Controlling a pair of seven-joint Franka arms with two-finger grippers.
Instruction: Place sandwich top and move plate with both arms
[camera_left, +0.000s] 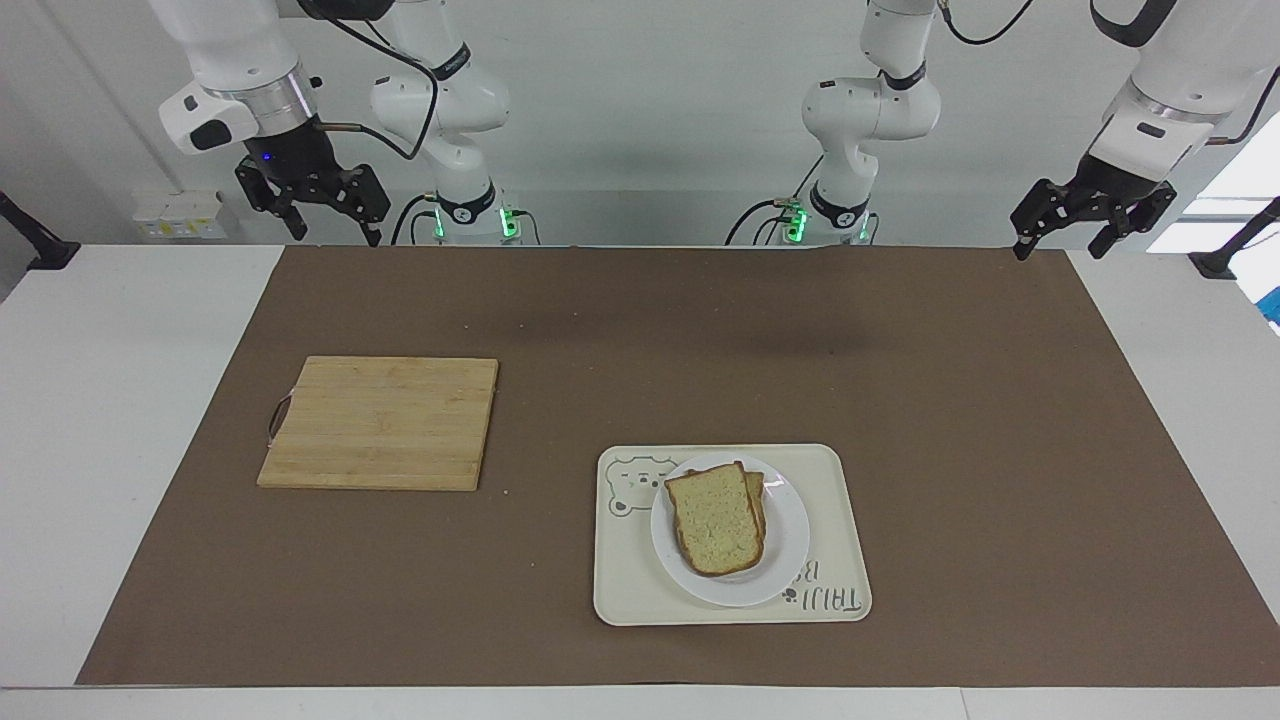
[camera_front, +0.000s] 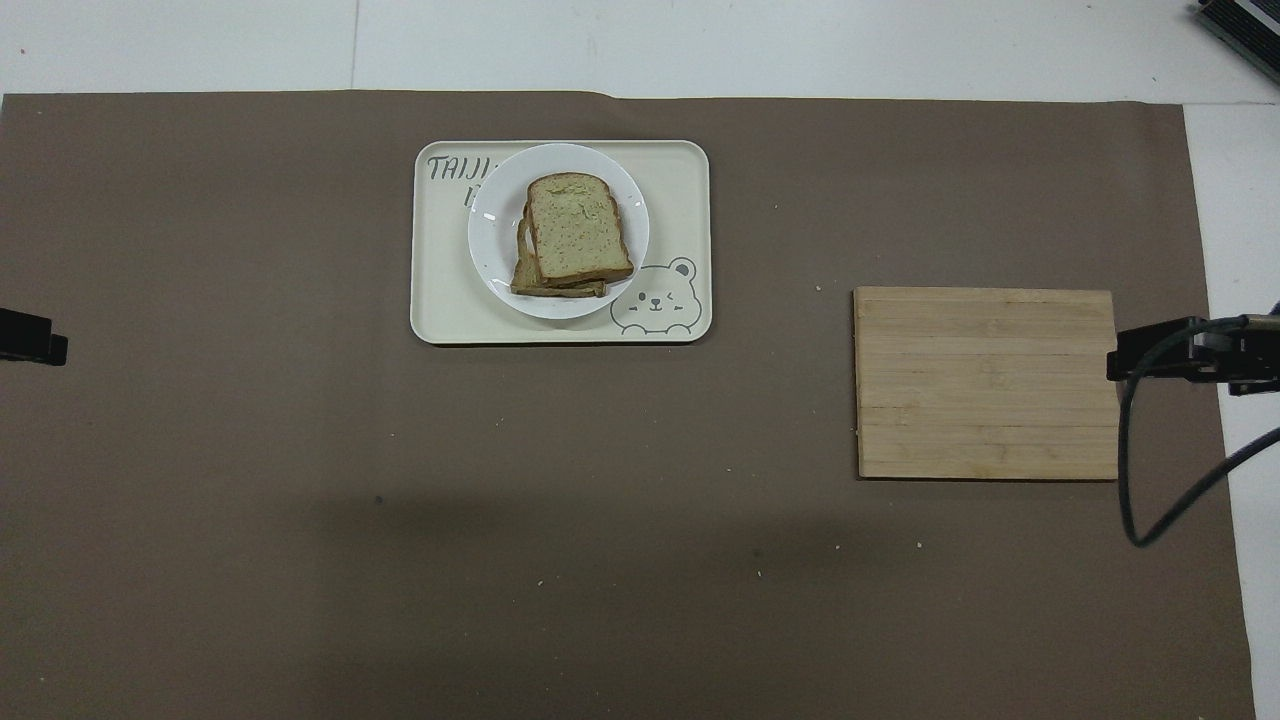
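Note:
The sandwich top (camera_left: 715, 520), a pale speckled slice with a brown crust, lies on another slice whose edges alone show. Both rest on the white plate (camera_left: 785, 565), which sits on a cream bear tray (camera_left: 845, 500). In the overhead view the top slice (camera_front: 578, 232) and plate (camera_front: 490, 240) show too. My right gripper (camera_left: 337, 237) hangs open and empty, raised over the mat's edge by the robots at the right arm's end. My left gripper (camera_left: 1060, 250) hangs open and empty, raised over the mat's corner at the left arm's end. Neither is over the plate.
A wooden cutting board (camera_left: 380, 422) lies bare on the brown mat toward the right arm's end, nearer to the robots than the tray; it also shows in the overhead view (camera_front: 985, 382). The tray (camera_front: 440, 300) lies near the mat's edge farthest from the robots.

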